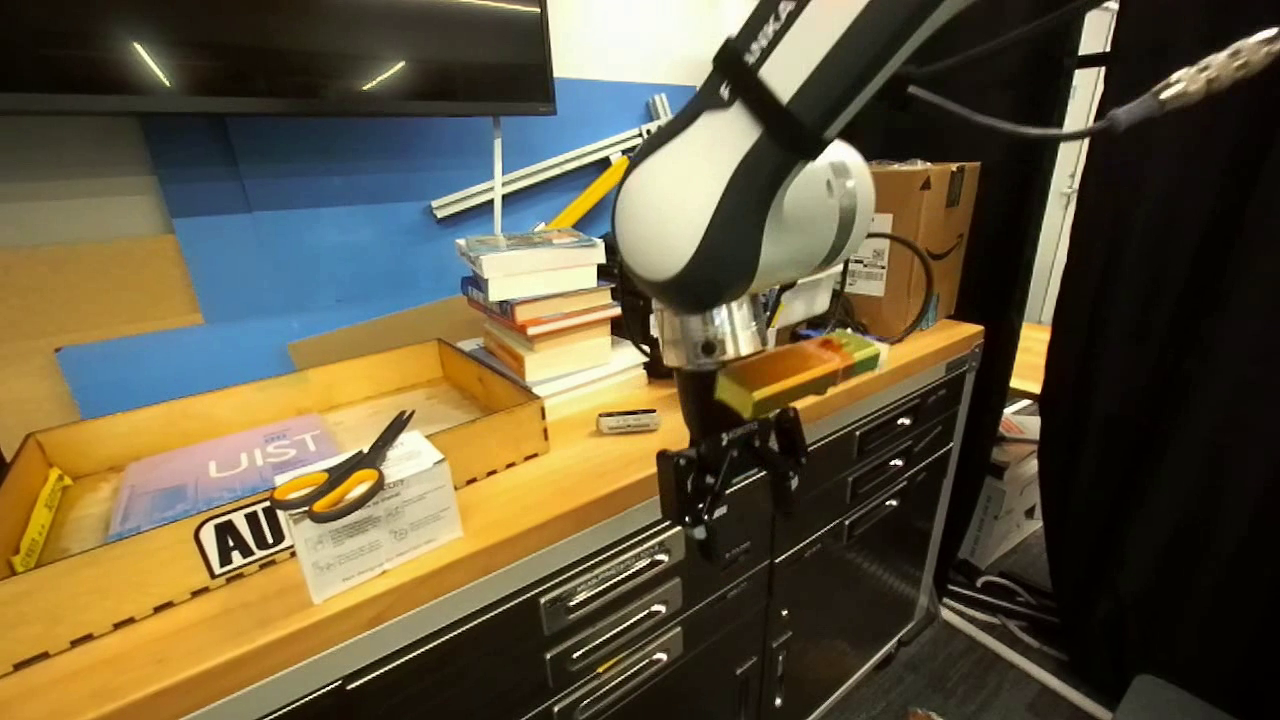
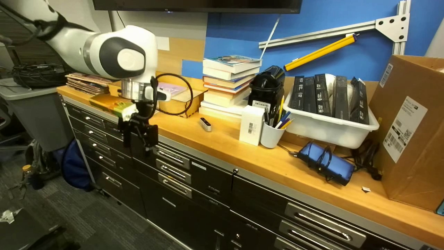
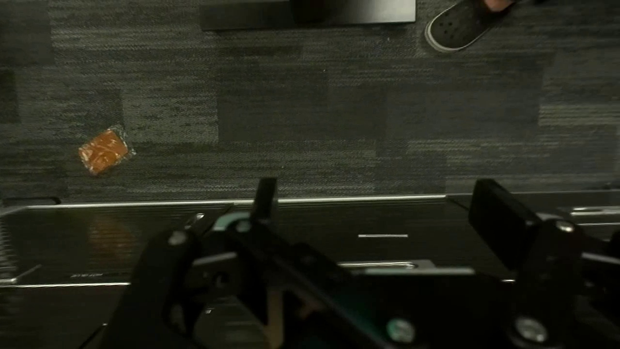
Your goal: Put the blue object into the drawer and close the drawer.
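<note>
The black 2-fingered pincer (image 3: 380, 206) has its jaws wide apart, nothing between them; swung inward, it could strike the bar-handled, black-fronted metal drawers (image 2: 214, 180), which look shut. These resemble each other, so the wrong 1 could get pulled. The chunky blue object may be the cable-wrapped one on the countertop. Farther off, beside the brown cardboard box (image 2: 421, 146), a teal sliver (image 2: 441, 208) is cut off, too small to identify.

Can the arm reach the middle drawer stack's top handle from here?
Probably yes: the end effector hangs open and empty in front of the cabinet, and in both exterior views nothing shows between it and the top handle. How far it must shift is unclear.
</note>
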